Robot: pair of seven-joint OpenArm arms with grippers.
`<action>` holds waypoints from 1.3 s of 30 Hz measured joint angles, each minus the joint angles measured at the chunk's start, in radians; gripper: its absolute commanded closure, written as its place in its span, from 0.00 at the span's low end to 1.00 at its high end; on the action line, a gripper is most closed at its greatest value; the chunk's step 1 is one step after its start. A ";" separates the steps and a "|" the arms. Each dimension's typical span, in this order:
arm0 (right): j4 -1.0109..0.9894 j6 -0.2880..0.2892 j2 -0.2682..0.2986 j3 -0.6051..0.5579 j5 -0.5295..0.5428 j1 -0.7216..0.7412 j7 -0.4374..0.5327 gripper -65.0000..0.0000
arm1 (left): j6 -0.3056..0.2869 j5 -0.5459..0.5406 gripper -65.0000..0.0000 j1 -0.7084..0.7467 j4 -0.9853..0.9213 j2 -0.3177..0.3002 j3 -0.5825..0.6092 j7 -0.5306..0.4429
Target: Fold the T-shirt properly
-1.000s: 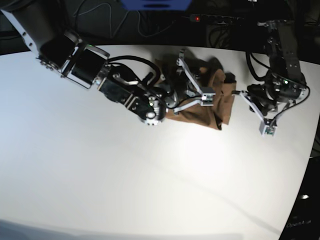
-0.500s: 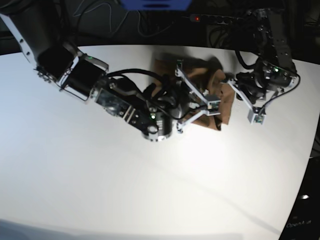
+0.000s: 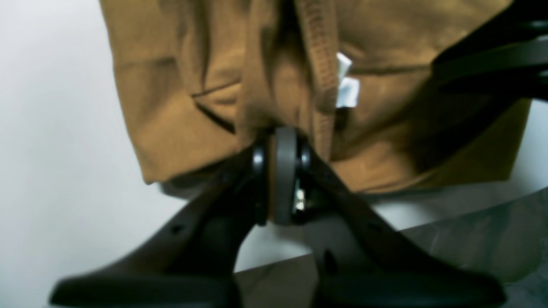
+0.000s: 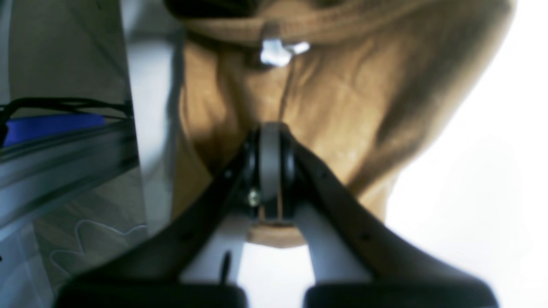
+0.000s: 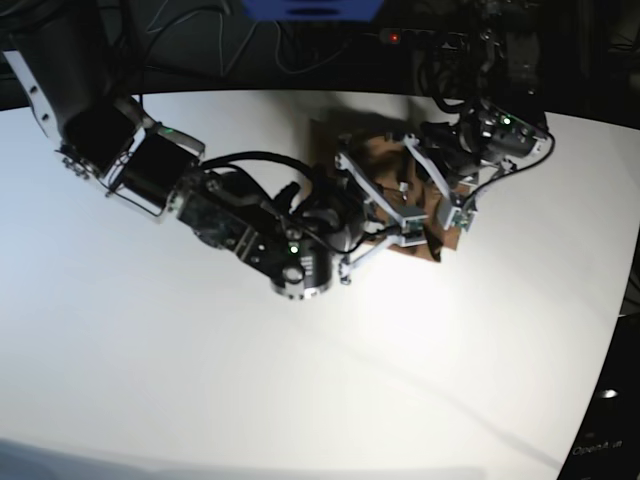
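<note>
I see the T-shirt [image 5: 385, 165] bunched up small near the far edge of the white table [image 5: 320, 380], at about one o'clock from the table's middle. It is tan-brown and full of soft wrinkles. A little white label [image 3: 347, 85] shows just beside the thick stitched hem in my left wrist view. I see the same label in my right wrist view, near the top.

My right gripper [image 4: 269, 171] is clenched tight, with nothing between its pads. The shirt spreads out past the tips toward twelve o'clock. In the base view this gripper [image 5: 412, 230] sits at the shirt's five o'clock edge.

My left gripper [image 3: 280, 171] is clenched too. Its tips hover above the shirt, with nothing between them. In the base view it [image 5: 455, 215] is at the shirt's four o'clock corner, just beside the other gripper.

Black cables [image 5: 200, 25] lie past the table's far edge.
</note>
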 measured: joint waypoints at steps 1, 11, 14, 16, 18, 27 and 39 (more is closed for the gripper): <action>0.000 0.000 0.005 0.000 0.000 0.002 0.000 1.00 | 0.000 -0.022 0.97 -0.015 0.000 0.006 -0.003 0.021; 0.000 0.000 0.024 0.001 0.000 0.001 -0.043 1.00 | 0.003 -0.242 0.97 -0.050 0.098 -0.092 -0.029 0.133; 0.000 0.000 0.027 0.001 0.001 0.000 -0.042 1.00 | 0.002 -0.312 0.97 -0.050 0.098 -0.092 -0.119 0.156; 0.000 0.000 0.039 0.001 0.003 0.001 -0.039 1.00 | 0.001 -0.373 0.97 -0.064 0.098 -0.096 -0.168 0.163; 0.001 0.000 0.048 0.001 0.000 0.002 -0.042 1.00 | 0.000 -0.474 0.97 -0.087 0.098 -0.133 -0.196 0.168; 0.002 0.000 0.091 0.001 0.003 0.006 -0.039 1.00 | 0.007 -0.650 0.97 -0.221 0.092 -0.114 -0.248 0.192; 0.002 0.000 0.085 0.003 0.000 -0.011 -0.038 1.00 | 0.008 -0.430 0.97 -0.254 -0.094 -0.047 -0.123 0.076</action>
